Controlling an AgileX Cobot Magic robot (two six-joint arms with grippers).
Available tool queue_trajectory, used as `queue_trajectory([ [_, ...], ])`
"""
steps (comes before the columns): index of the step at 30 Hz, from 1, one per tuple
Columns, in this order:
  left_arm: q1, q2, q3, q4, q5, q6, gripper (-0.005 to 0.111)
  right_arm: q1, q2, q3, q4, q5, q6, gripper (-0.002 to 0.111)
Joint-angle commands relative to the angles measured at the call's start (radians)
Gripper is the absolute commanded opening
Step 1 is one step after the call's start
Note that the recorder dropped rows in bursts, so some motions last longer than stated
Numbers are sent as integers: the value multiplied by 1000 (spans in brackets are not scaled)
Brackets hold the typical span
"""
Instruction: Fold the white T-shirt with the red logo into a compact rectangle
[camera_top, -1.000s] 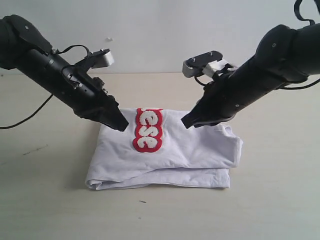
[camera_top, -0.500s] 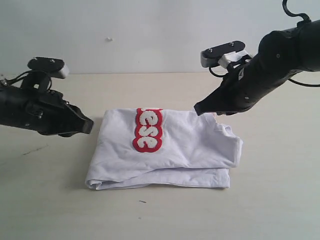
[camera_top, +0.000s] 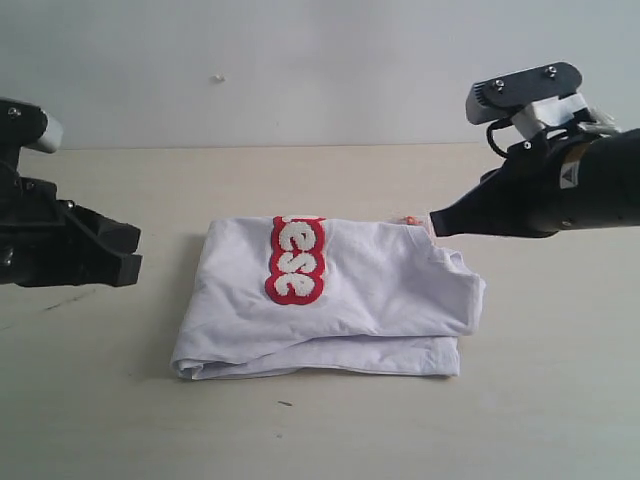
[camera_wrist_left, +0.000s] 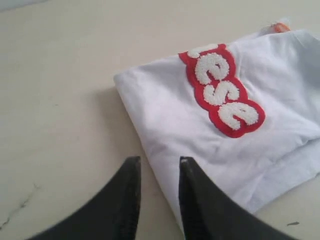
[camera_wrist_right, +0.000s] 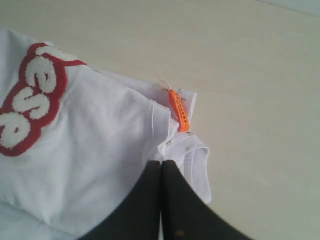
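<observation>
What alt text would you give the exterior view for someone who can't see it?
A white T-shirt, folded into a rough rectangle with its red logo up, lies on a pale table. The left gripper hovers left of it, jaws slightly apart; the right gripper hangs shut near the collar corner; neither holds anything.

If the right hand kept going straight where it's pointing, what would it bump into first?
Probably the white T-shirt, at the collar right beside the orange neck tag; how high the right hand sits above it is hard to tell.
</observation>
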Motion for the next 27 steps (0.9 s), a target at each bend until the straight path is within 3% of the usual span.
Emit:
queue_trajectory([
  [1,-79,-80,64,-24,-143,-8,28,1,-76,91,-10,-107,13,0],
  [5,-136,-146,112,-24,-212,-31,28,1,-132,150,-6,-133,13,0],
  [13,-196,-229,192,-24,-229,-65,28,1,-226,221,-6,-133,42,0],
  [27,-206,-417,308,-16,-266,-112,28,1,-366,363,-6,-215,55,0],
])
